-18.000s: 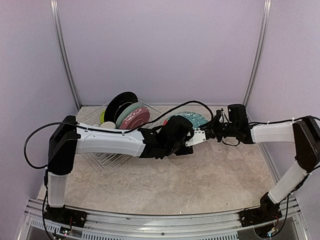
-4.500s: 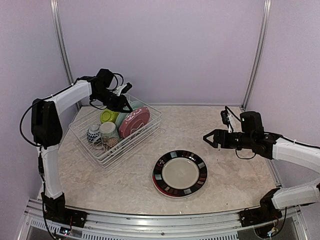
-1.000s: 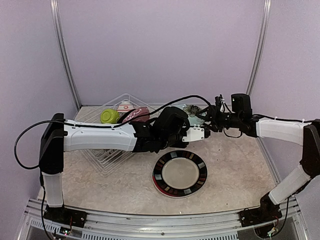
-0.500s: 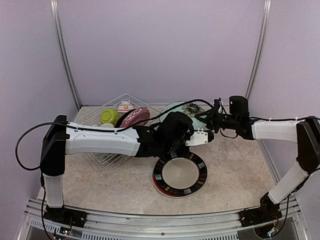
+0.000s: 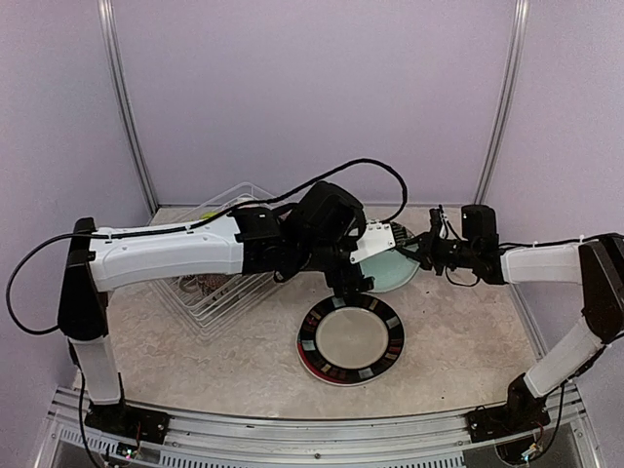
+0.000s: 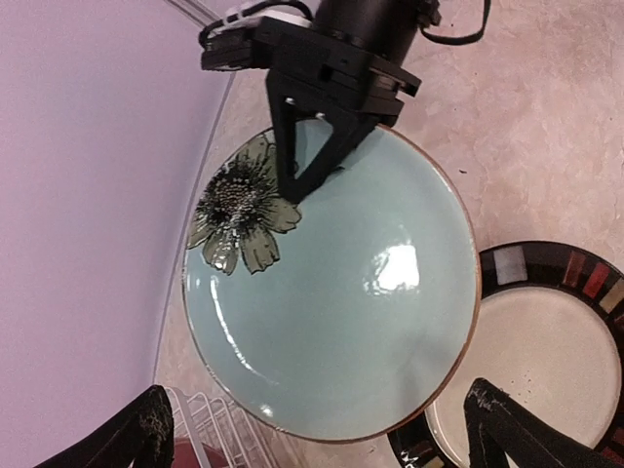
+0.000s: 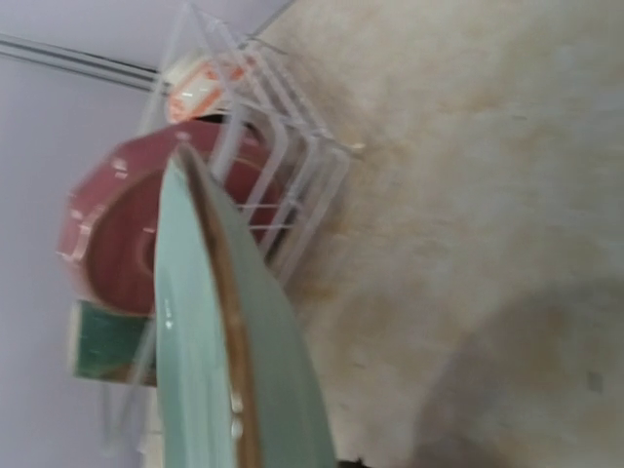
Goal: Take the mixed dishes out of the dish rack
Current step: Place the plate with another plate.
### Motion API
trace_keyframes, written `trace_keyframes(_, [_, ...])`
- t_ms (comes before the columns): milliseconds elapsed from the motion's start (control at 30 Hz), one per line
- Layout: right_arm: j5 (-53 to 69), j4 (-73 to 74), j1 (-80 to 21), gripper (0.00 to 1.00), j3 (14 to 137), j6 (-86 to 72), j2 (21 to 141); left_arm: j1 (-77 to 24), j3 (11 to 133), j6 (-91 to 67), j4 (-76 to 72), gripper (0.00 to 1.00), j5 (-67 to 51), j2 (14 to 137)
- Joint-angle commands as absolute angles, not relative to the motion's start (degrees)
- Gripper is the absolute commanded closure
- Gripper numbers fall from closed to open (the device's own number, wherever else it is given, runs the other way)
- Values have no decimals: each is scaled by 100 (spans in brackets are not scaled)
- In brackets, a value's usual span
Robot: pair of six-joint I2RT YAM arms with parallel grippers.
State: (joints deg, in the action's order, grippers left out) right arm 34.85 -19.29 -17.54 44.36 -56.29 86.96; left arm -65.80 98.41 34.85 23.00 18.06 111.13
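Observation:
A pale teal plate with a dark flower hangs tilted above the table, right of the dish rack. My right gripper is shut on its flowered rim; the left wrist view shows those black fingers across the plate. My left gripper is open, its fingertips wide apart near the plate's lower rim and not touching it. The black-rimmed striped plate lies flat on the table below. In the right wrist view the teal plate is edge-on, with a red plate in the rack behind.
My left arm reaches across the rack and hides most of its dishes. The booth's back wall and metal posts stand close behind. The marbled table spreads right of the striped plate.
My left gripper has let go of the teal plate and drawn back, its arm lifting. The right gripper now holds the plate alone.

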Motion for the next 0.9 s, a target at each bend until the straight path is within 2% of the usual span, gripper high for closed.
trace_keyframes(0, [3891,-1846,-1692,100,4422,-4854,8210,-6136,10201,2367,3019,1,856,10393])
trace_keyframes(267, [4345,-1489,-1801,100,4152,-4363,8061,-5071,10179,1290,3380,1,55,9421])
trace_keyframes(500, [4362,-1105,-2291,100,4229,-4082,8174,-3484,9575,-147,3067,1,-1158,8635])
trace_keyframes(633, [4164,-663,-2594,100,4386,-3870,8331,-2648,9307,-788,2825,1,-1649,8461])
trace_keyframes(867, [3854,-56,-3028,100,4783,-3595,8595,-2047,9165,-1130,2918,1,-2101,8593])
